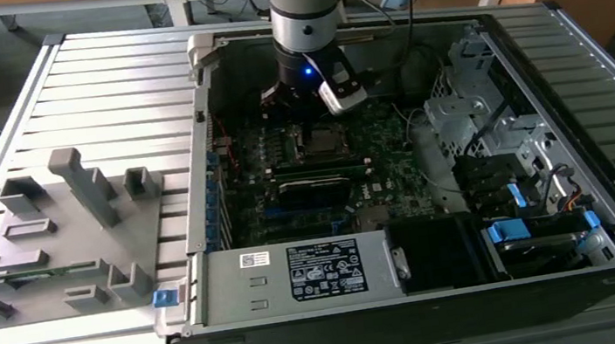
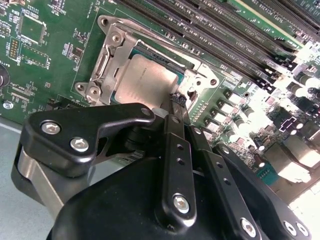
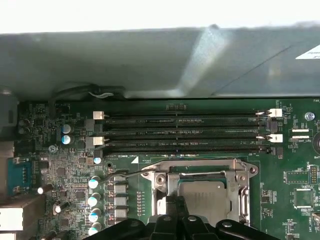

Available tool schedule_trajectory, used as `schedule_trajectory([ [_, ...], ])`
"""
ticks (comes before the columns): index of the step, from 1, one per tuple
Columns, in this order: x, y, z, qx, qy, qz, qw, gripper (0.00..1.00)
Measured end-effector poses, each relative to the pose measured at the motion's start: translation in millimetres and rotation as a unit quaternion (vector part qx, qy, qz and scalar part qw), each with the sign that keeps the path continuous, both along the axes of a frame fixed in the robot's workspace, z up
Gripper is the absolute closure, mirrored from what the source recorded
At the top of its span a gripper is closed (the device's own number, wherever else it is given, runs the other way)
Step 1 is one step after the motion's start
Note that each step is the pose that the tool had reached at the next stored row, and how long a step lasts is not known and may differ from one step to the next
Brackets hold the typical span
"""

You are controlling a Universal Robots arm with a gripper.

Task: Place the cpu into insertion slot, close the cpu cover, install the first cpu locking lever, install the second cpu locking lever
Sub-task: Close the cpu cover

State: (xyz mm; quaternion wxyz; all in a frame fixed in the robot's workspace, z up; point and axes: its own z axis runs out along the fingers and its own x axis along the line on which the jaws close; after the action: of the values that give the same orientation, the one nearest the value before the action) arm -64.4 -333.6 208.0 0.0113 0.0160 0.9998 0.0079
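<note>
The gripper (image 2: 176, 100) has its fingers (image 2: 175, 145) pressed together, the tips down at the edge of the cover (image 2: 117, 47); nothing is pinched between them. The cpu (image 2: 150, 82) lies flat in the slot (image 1: 325, 139), its grey top showing through the cover's window; the cover lies down over it, framing it on all sides. In the first wrist view the gripper (image 3: 172, 204) sits just beside the cpu (image 3: 202, 196), and a thin wire lever (image 3: 117, 173) runs off from the cover's (image 3: 200, 172) corner across the board (image 3: 60, 165); the memory slots (image 3: 185, 132) run alongside, near the cover. In the exterior view the arm (image 1: 305, 5) reaches straight down into the open case (image 1: 417, 299); a grey fixture (image 1: 59, 246) lies on the table at the exterior view's left.
</note>
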Motion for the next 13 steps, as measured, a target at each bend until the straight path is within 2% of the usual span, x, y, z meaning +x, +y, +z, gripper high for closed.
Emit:
schedule_trajectory([
  [7, -1.3, 0.0, -3.5, 0.0001, -0.0001, 0.0, 1.0, 0.89],
  [13, -1.9, 0.1, -3.8, 0.0001, -0.0001, 0.0, 1.0, 0.89],
])
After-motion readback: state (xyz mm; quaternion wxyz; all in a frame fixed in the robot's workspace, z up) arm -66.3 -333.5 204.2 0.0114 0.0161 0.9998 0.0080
